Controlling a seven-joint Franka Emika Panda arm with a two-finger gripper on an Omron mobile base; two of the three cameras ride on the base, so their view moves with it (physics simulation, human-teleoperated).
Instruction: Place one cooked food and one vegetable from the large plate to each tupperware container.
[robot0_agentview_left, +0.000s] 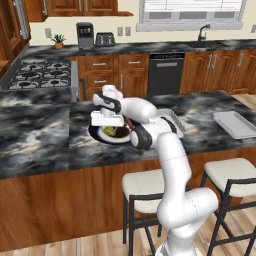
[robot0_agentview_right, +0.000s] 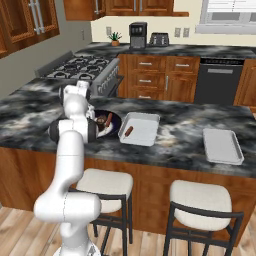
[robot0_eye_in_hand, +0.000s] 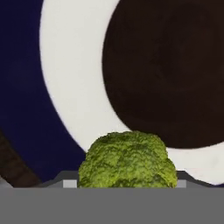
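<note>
The large plate (robot0_agentview_left: 97, 136) (robot0_agentview_right: 114, 116) lies on the island counter, its navy rim, white ring and dark centre (robot0_eye_in_hand: 166, 74) close under the hand. My gripper (robot0_agentview_left: 108, 127) (robot0_eye_in_hand: 126, 183) hangs right over it. A green broccoli floret (robot0_eye_in_hand: 127, 159) (robot0_agentview_left: 109, 132) fills the gap between my fingertips (robot0_eye_in_hand: 70, 182), which press on both its sides. A brown food piece (robot0_agentview_right: 102, 122) rests on the plate. The near tupperware container (robot0_agentview_right: 144, 122) (robot0_agentview_left: 176, 123) holds a sausage (robot0_agentview_right: 128, 132). The second tupperware container (robot0_agentview_left: 235, 124) (robot0_agentview_right: 222, 145) lies further right with nothing in it.
Two stools (robot0_agentview_left: 145, 186) (robot0_agentview_left: 231, 172) stand at the island's front edge. A stove (robot0_agentview_left: 37, 72) sits on the back left counter, with a coffee maker (robot0_agentview_left: 85, 35) and toaster (robot0_agentview_left: 105, 38) against the wall.
</note>
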